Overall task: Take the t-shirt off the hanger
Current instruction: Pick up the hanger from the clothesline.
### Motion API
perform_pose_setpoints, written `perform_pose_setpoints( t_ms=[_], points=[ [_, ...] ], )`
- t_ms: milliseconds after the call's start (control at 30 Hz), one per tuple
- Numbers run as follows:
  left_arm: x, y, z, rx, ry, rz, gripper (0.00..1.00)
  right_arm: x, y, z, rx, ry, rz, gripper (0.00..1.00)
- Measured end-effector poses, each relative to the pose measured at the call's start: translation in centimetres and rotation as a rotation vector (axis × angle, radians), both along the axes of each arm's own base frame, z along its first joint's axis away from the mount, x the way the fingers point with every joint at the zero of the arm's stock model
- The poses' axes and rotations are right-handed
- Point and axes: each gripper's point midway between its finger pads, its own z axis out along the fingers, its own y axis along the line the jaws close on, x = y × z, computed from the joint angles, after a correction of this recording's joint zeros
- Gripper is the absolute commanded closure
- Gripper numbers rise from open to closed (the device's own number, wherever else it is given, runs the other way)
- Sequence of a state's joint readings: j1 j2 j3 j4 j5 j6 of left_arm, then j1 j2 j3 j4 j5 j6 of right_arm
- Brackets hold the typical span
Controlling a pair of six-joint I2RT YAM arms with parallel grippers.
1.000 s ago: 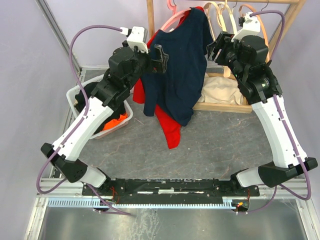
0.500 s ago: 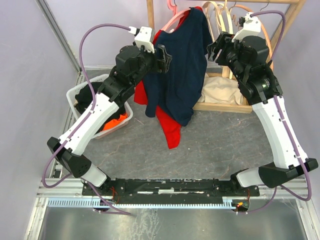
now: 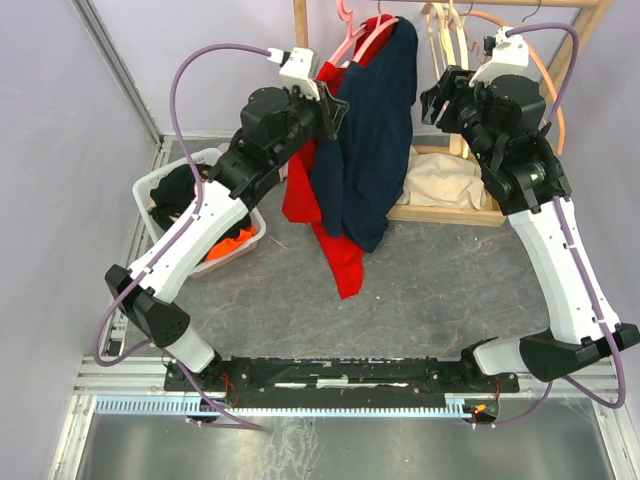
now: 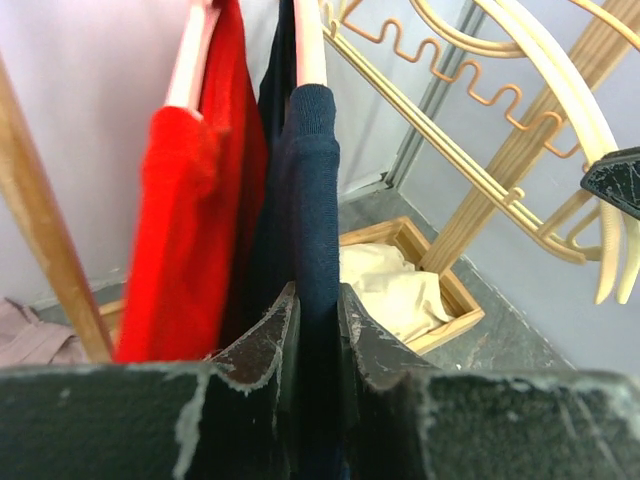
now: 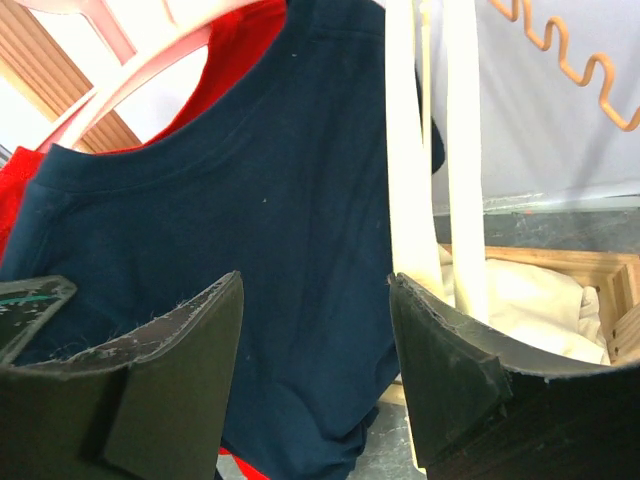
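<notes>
- Grey mottled tabletop with pale lilac walls around it; a light wooden clothes rack stands at the far side.
- Far left I see a white plastic bin holding dark and orange clothes.
- My left gripper is raised at the rack, fingers pressed together and pinching a fold of the navy blue cotton t-shirt.
- A red t-shirt hangs just left of the navy one, touching it, with its hem hanging lower.
- The navy t-shirt is on the rack, its shoulder draped over the arm of a pale pink plastic hanger, and its body hangs above the table.
- Right of it a low wooden tray holds a crumpled cream cloth.
- My right gripper is up near the shirt's right edge with its fingers partly open, gripping nothing and facing the navy fabric.
- Cream wooden hangers hang just beside that gripper.
- An orange wavy wire hanger hangs farthest right.
</notes>
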State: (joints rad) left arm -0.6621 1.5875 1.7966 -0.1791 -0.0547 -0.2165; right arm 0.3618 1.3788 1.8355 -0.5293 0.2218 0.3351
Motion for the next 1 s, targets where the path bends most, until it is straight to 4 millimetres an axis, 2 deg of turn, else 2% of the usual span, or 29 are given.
perform_pose_setpoints(
  t_ms=[333, 400, 467, 600, 667, 833, 1000],
  points=[
    [-0.5, -4.6, 0.2, -0.014, -0.007, -0.007, 0.92, 0.0, -0.2, 0.7, 0.005, -0.024, -0.005, 0.32],
    [-1.2, -6.2, 0.2, -0.017, -0.007, -0.011, 0.91, 0.0, -0.2, 0.7, 0.006, -0.025, -0.004, 0.32],
    [-1.4, -7.1, 0.2, -0.020, -0.009, -0.005, 0.85, 0.0, -0.2, 0.7, 0.006, -0.025, -0.002, 0.32],
    [-1.7, -8.3, 0.0, -0.027, -0.012, 0.000, 0.59, 0.0, -0.1, 0.8, 0.007, -0.026, 0.000, 0.32],
    [-2.3, -9.2, -0.1, -0.027, -0.013, -0.027, 0.51, -0.1, 0.0, 0.9, 0.009, -0.029, 0.007, 0.33],
    [-5.2, -12.0, 0.0, -0.034, -0.020, -0.128, 0.46, -0.4, 0.5, 1.9, 0.024, -0.051, 0.042, 0.34],
    [-6.5, -13.6, -0.8, -0.046, -0.031, -0.188, 0.45, -1.0, 0.9, 3.9, 0.050, -0.101, 0.070, 0.34]
  ],
)
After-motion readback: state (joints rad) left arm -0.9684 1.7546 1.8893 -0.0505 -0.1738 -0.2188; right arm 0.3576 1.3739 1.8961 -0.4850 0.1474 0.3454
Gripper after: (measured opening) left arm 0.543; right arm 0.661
